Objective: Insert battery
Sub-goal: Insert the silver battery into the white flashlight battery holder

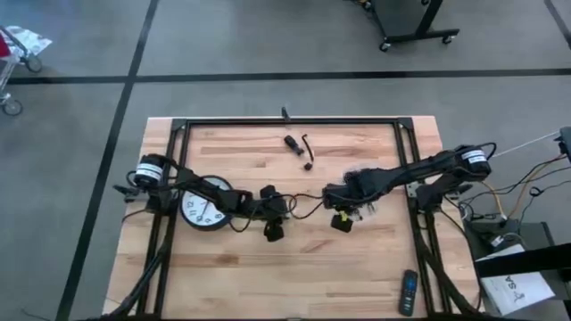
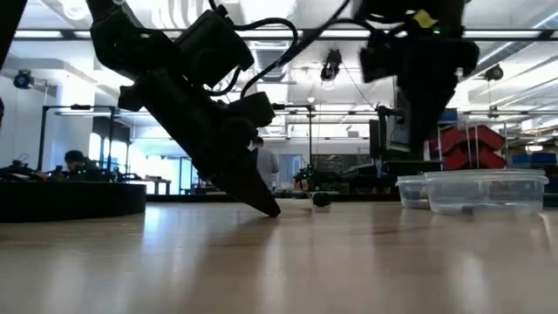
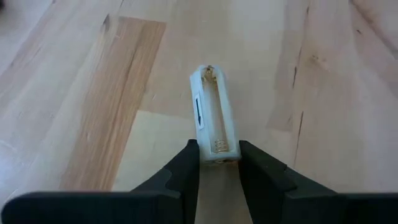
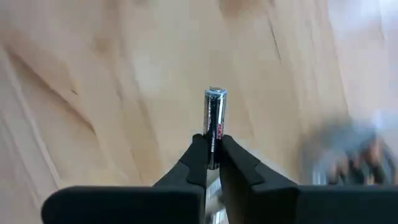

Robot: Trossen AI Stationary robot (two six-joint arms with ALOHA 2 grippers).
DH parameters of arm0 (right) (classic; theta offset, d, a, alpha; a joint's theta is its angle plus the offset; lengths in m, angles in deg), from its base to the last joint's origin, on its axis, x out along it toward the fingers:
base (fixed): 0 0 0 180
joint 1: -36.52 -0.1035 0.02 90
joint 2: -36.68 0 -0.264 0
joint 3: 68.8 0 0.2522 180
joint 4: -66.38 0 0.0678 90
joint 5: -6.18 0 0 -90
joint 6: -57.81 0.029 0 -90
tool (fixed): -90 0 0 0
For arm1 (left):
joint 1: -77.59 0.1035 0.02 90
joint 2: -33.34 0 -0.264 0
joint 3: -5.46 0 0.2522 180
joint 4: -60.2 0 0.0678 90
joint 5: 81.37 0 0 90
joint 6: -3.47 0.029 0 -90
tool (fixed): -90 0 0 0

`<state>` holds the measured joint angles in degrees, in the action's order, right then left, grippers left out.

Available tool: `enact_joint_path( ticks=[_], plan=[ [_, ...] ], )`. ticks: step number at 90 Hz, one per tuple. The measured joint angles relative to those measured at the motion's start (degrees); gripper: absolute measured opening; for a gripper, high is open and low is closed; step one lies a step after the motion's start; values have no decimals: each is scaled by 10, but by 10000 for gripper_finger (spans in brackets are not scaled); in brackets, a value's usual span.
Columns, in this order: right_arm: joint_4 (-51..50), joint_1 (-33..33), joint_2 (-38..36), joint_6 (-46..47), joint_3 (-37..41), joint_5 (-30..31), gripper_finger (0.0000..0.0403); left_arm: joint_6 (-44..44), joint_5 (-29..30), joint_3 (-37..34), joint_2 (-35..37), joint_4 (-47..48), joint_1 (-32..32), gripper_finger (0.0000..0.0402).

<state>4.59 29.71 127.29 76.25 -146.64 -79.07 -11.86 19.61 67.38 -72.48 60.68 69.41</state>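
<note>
The left hand (image 3: 218,163) is closed on the near end of a white plastic single-cell battery holder (image 3: 213,116), whose open slot faces up and which lies on the light wooden counter (image 1: 357,259) just beside the round white wall clock (image 1: 204,206). The right hand (image 4: 213,155) is clamped shut on a silver cylindrical battery (image 4: 215,119) that sticks out past its fingertips, held above the counter a little farther from the clock than the holder, the two hands near each other but apart
</note>
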Motion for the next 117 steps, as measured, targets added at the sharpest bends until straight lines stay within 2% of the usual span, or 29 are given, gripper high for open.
enact_joint_path(
  ticks=[7, 26, 45, 74, 92, 117],
  plan=[
    [26, -1, 37, -47, -29, 0, 3, -1, 0, 0, 0, -3, 0, 87],
    [16, -1, 155, -142, -134, 14, 3, 3, -1, 0, 0, -8, 0, 87],
    [8, -1, 219, -198, -210, 28, 3, 3, 0, 0, 0, -12, 0, 87],
    [20, 0, 226, -246, -216, 49, 3, 3, 4, 0, 0, -9, 0, 87],
    [0, -11, 224, -251, -212, 93, 3, -2, 5, 0, 0, 3, 0, 87],
    [-11, -14, 195, -255, -185, 103, 3, -15, 5, 1, 0, 8, -1, 87]
  ],
)
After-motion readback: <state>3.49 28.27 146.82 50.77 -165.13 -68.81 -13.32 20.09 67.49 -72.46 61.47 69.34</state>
